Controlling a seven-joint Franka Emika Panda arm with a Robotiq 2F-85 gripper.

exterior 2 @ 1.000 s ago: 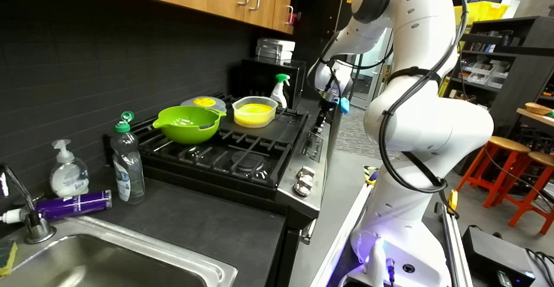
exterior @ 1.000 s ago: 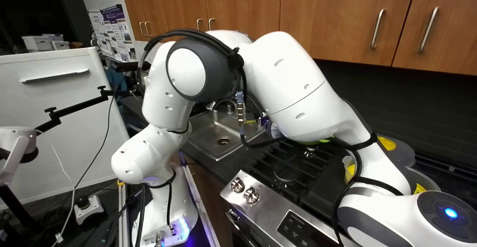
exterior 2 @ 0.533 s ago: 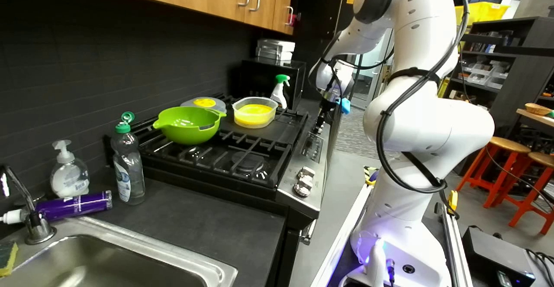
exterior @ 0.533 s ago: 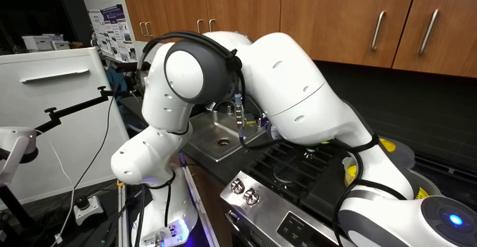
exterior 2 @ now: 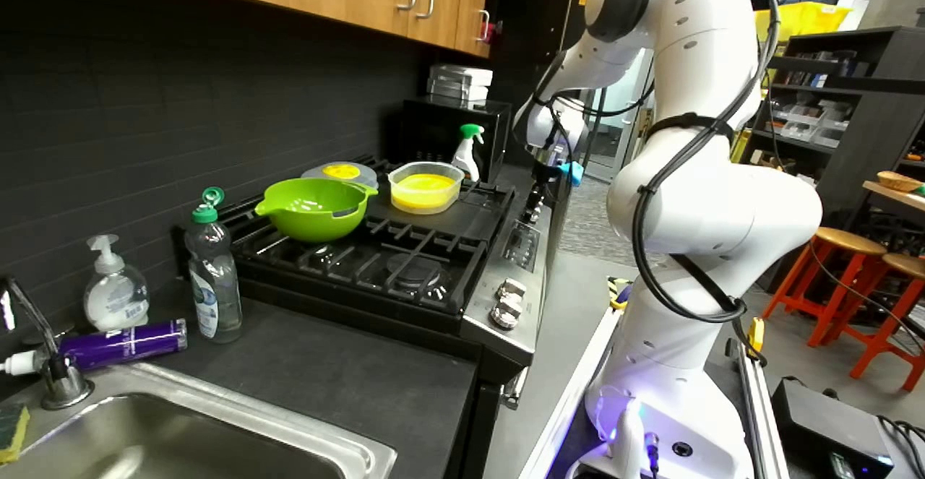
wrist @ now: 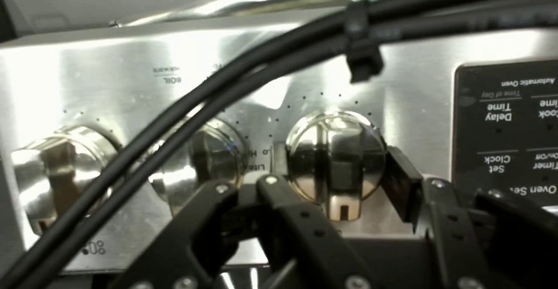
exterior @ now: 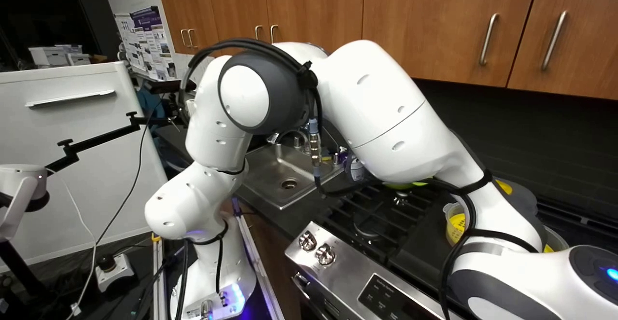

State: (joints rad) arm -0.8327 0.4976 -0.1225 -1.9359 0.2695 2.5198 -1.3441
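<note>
In the wrist view my gripper (wrist: 338, 162) is at a stove front, its fingers standing one on each side of a round metallic knob (wrist: 344, 162). The pads are close to the knob's rim; whether they touch it I cannot tell. The knob's raised grip bar stands upright in this view. Two similar knobs, a middle knob (wrist: 200, 162) and an end knob (wrist: 61, 175), lie to the left, partly behind black cables (wrist: 244, 79). A black control panel (wrist: 505, 132) lies to the right. In an exterior view the gripper (exterior 2: 535, 203) is small and dark at the stove front's far end.
On the stove top (exterior 2: 412, 269) stand a green bowl (exterior 2: 314, 215) and a clear container with yellow inside (exterior 2: 425, 190). A spray bottle (exterior 2: 466, 157) stands behind. An oven handle (wrist: 261, 1) runs along the wrist view's top. Two near knobs (exterior: 316, 247) and a sink (exterior: 285, 170) show too.
The wrist has shifted a little to the right in an exterior view, and the forearm with it. The bowl, container and bottles have not moved.
</note>
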